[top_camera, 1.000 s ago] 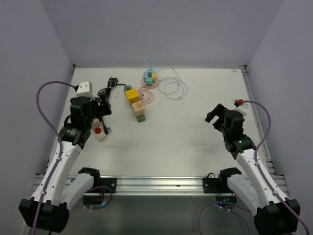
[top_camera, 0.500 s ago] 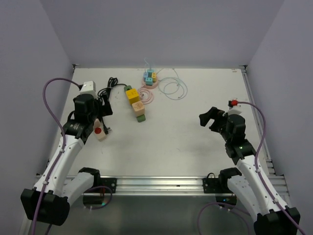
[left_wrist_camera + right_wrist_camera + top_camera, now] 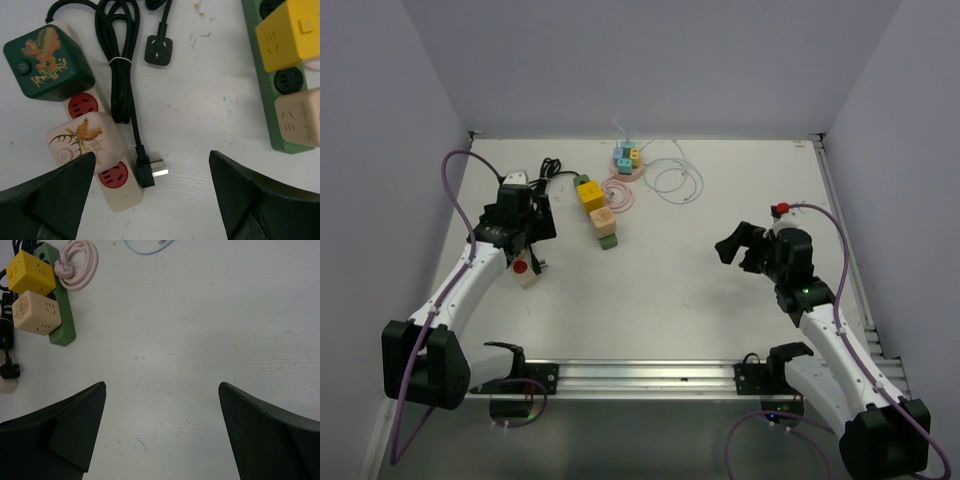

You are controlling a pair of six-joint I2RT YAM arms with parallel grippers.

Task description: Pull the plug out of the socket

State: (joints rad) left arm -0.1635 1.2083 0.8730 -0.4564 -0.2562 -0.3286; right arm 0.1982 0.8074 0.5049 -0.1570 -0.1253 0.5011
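No legible wording; power symbols mark the dark green cube (image 3: 47, 60) and cream cube (image 3: 85, 140).

the right gripper (image 3: 162, 389) is hanging over the white table (image 3: 210, 315), its two dark fingers (image 3: 65, 430) standing wide apart with only bare tabletop between them. in the upper left corner a green power strip (image 3: 64, 329) is lying, carrying a yellow cube adapter (image 3: 31, 272) and, next to it, a beige cube adapter (image 3: 36, 314). a coiled pink cable (image 3: 82, 262) is touching the strip, a pale blue cable (image 3: 145, 247) is peeking in at the top, and a black plug (image 3: 9, 370) is showing at the left edge.
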